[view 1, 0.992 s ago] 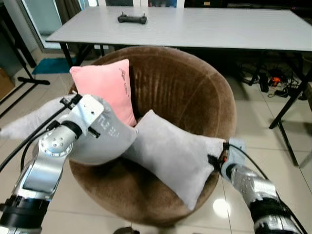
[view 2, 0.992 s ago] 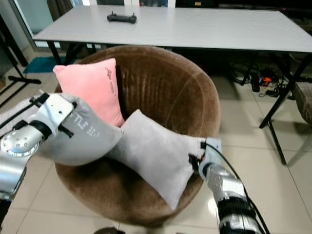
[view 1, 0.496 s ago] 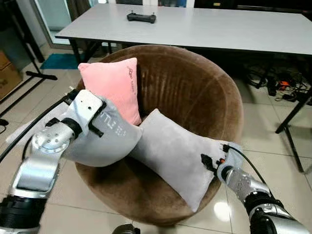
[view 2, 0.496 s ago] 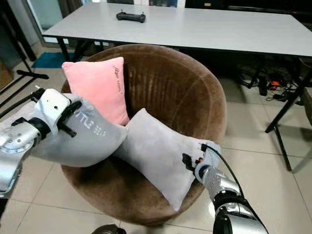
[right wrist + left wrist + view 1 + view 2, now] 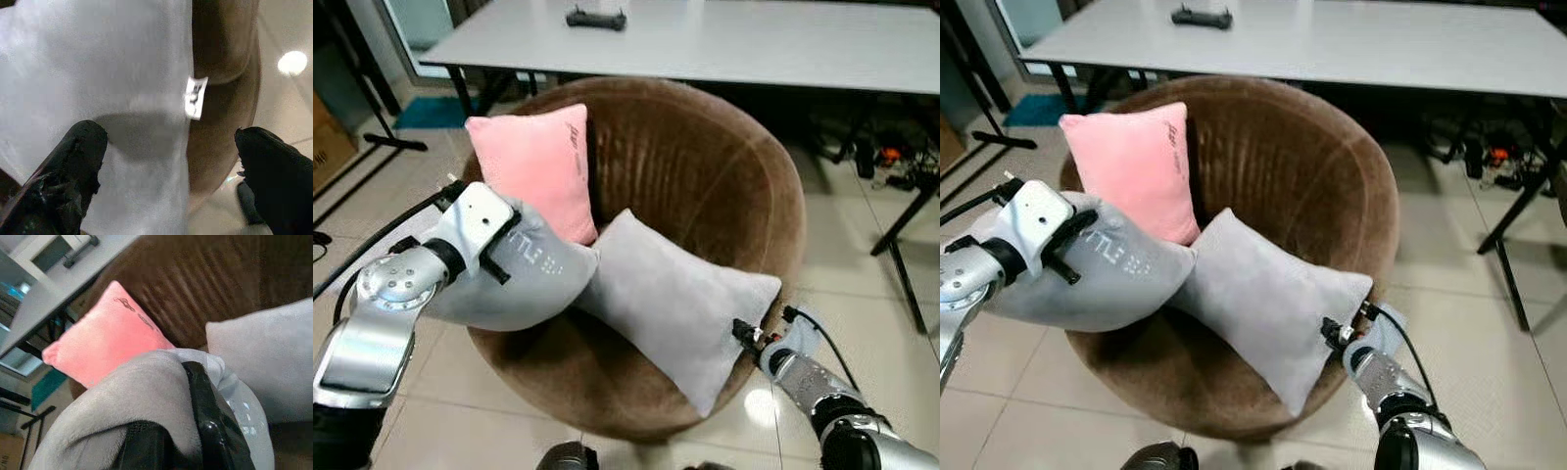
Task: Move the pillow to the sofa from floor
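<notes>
Soft grey rectangular pillow [image 5: 680,308] lying across seat of round brown plush sofa chair [image 5: 705,186], lower corner over front rim. Right gripper [image 5: 171,176] spread wide over that pillow's right edge, gripping nothing. Left gripper [image 5: 195,431] clamped on second grey pillow [image 5: 524,284] at chair's left rim. Pink square pillow [image 5: 533,162] upright against backrest.

Two grey pillows [image 5: 680,308], one pink pillow [image 5: 533,166], seemingly one controller [image 5: 595,18].
</notes>
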Controlling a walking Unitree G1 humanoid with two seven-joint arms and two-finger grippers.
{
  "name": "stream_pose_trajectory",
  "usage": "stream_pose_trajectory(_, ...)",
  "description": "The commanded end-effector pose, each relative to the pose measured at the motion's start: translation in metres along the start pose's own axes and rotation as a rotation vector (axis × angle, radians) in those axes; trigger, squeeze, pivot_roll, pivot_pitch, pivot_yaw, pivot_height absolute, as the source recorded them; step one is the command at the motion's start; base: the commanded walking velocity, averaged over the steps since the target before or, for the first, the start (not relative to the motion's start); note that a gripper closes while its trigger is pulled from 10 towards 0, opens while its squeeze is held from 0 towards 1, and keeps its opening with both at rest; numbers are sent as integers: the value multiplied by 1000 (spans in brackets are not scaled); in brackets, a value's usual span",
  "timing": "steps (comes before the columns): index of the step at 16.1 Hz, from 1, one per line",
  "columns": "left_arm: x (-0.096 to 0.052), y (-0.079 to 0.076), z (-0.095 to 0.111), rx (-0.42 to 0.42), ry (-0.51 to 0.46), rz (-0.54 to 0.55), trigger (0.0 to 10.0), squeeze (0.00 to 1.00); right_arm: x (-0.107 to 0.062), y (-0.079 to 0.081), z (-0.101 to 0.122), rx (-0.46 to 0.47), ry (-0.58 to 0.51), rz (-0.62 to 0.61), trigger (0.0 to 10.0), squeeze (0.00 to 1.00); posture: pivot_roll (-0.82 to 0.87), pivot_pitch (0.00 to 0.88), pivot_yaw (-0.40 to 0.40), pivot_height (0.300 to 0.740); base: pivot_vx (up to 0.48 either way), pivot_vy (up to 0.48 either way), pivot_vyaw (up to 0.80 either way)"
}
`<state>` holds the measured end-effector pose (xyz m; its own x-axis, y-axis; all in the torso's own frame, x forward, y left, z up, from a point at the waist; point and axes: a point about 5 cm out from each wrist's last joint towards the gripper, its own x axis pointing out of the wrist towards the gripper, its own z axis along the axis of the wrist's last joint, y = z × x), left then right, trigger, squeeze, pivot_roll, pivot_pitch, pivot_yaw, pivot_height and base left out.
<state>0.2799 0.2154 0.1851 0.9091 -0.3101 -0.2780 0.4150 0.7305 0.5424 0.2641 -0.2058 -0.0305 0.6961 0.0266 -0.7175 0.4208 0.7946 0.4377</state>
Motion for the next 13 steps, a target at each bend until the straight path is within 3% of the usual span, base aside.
stream_pose_trajectory(1,-7,8,10,27,-30,22,10000,0,2,7,-11,33,32,26,10000,0,219,139,43,740,0,0,0)
stream_pose_trajectory(5,-28,19,20,39,-45,18,10000,0,6,32,-24,230,-9,128,10000,0,325,175,68,740,0,0,0)
stream_pose_trajectory(10,-33,19,22,44,-37,-1,10000,0,6,75,-29,341,-56,355,10000,0,329,156,87,740,0,0,0)
stream_pose_trajectory(11,-33,19,22,44,-38,-2,10000,0,6,78,-29,338,-53,370,10000,0,329,156,87,740,0,0,0)
stream_pose_trajectory(12,-33,18,22,42,-38,-7,10000,0,6,80,-30,307,-52,384,8235,0,321,152,92,740,0,0,0)
stream_pose_trajectory(13,-33,17,22,41,-38,-9,10000,0,6,80,-30,294,-56,383,275,0,316,149,91,740,0,0,0)
